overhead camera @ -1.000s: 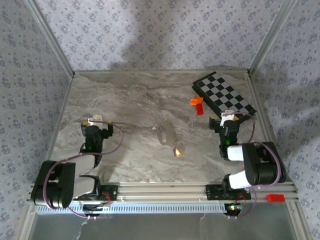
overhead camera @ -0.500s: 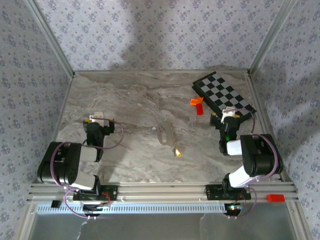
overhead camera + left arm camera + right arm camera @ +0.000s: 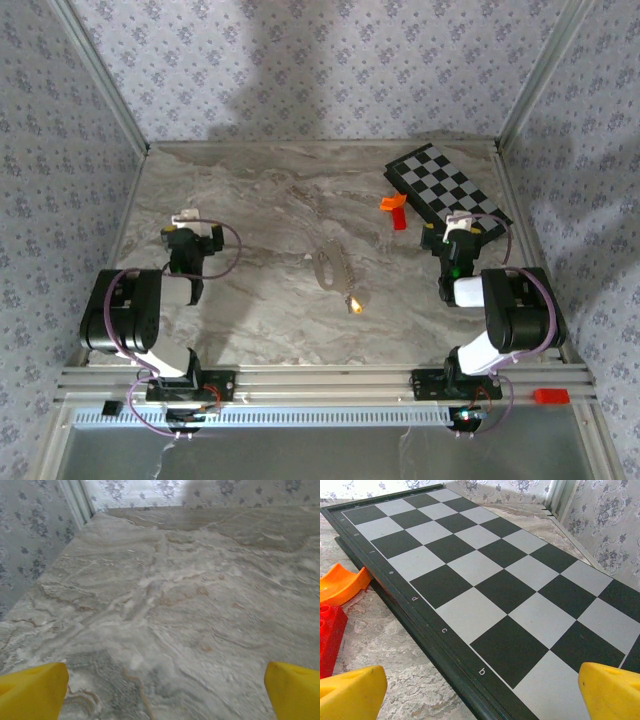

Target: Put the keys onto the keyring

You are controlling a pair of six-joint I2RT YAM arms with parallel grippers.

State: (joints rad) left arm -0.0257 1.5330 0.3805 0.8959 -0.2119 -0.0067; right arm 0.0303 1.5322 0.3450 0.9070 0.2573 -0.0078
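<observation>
At centre of grey marble counter (image 3: 250, 310), thin silvery metal keyring with chain (image 3: 329, 267) lay just beside tiny yellow-headed key (image 3: 355, 303); left pincer (image 3: 193, 221), right pincer (image 3: 461, 224) both spread, empty.

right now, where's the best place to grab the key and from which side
Probably the yellow head of the key, coming straight down from above. It lies flat on the table, so there is no side edge to get under, and the chain runs off its far side toward the keyring, leaving the near side free.
</observation>
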